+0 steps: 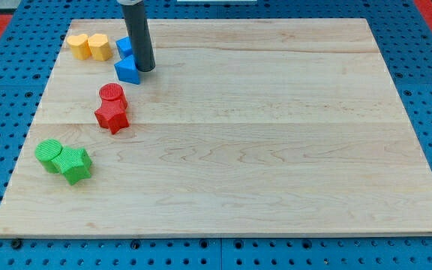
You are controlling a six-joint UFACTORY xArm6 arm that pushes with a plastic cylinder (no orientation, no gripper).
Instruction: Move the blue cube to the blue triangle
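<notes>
No gripper, rod only | my tip (144,70) touches blue triangle (127,70), blue cube (124,46) behind | cube light, rigid, likely slides easily; push flat face centrally.

A robotics lab bench. A pale wooden board (231,135) lies on a blue perforated mounting plate (6,82). Small coloured plastic blocks sit at the board's left.

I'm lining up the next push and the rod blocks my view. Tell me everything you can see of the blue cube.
Most of the blue cube shows, at the view's top left, only its right part hidden behind the rod. It looks like matte blue plastic, resting flat on the wooden board. My tip sits just to its lower right. The blue triangle lies directly below it, apparently touching. Two yellow blocks sit to its left, apart.
</notes>
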